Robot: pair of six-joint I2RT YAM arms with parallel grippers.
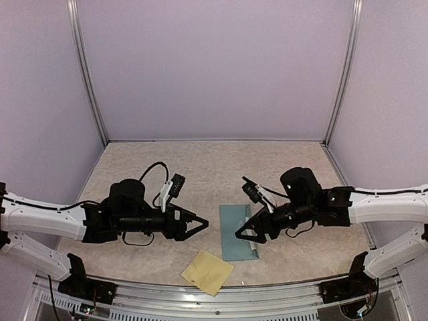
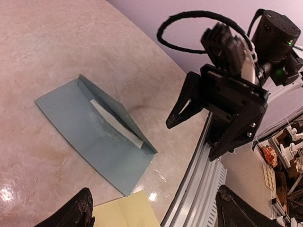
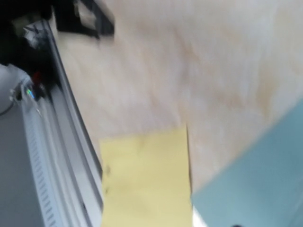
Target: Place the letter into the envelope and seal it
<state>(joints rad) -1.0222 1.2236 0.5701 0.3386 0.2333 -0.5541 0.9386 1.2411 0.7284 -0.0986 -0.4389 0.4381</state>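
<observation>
Gripping nothing with the left jaws, spread wide, left of the envelope (image 1: 229,249). Gripping nothing with the right jaws either, parted over the envelope's right edge. Flat on the tabletop (image 1: 200,167) between both arms, just beside a yellow sheet (image 1: 207,272).

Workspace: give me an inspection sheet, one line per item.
Surface: beige mottled table, glossy in spots.
Job's things: teal envelope lies right of centre, its flap edge lifted with a pale strip beneath; separate letter beside it.
Letter: yellow sheet at the envelope's near left corner.
Hands: left hand open and empty, left of the envelope; right hand over the envelope's right side, open.
Cables: black cable loop on the left wrist, another on the right.
Surroundings: lilac walls; metal rail at the near edge.
</observation>
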